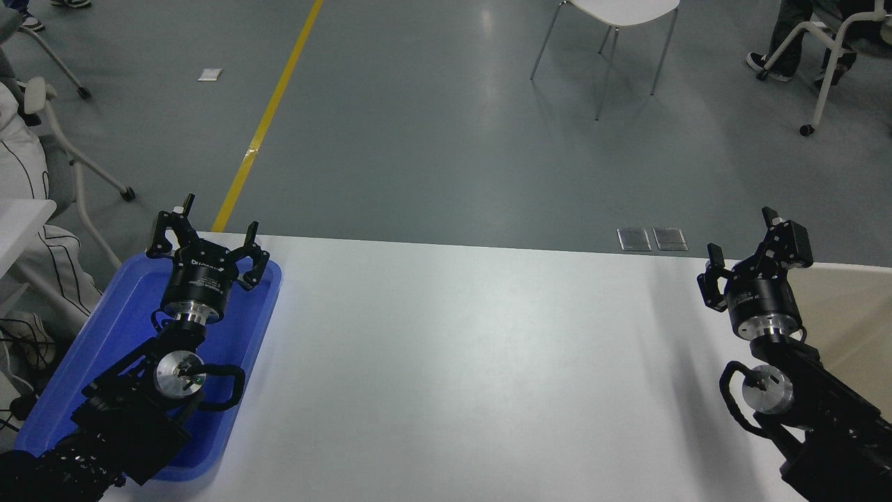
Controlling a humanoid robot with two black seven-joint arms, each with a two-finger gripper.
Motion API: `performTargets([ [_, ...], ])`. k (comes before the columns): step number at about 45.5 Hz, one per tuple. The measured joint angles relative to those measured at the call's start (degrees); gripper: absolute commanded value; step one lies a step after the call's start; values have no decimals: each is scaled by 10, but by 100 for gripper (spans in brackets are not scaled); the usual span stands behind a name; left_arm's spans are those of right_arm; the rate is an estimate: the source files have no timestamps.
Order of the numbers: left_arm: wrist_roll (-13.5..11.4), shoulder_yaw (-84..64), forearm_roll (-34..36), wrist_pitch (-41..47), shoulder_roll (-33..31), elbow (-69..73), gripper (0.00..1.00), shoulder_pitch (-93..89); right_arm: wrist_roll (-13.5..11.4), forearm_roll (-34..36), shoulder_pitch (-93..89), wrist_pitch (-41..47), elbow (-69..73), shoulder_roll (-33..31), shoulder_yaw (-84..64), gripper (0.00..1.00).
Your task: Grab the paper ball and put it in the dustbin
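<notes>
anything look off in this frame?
No paper ball in view. Right gripper is open and empty near the table's right end, beside the dustbin; left gripper is parked open over the blue tray. Nothing spilled.

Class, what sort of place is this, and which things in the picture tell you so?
Probably a robotics lab or workshop: a white table with robot arms, a grey floor with a yellow line, and rolling chairs.

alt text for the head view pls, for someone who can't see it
Two black robot arms reach over a white table with open, empty grippers: the right gripper near the table's right edge beside a beige dustbin, the left gripper parked over a blue tray at the left. No paper ball is visible; beyond the table are grey floor, a yellow line and chairs.
</notes>
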Motion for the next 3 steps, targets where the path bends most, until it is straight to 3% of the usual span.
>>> performTargets([
  [3,0,0,0,0,0,0,100,0,3,0,0,0,0,0,-4,100],
])
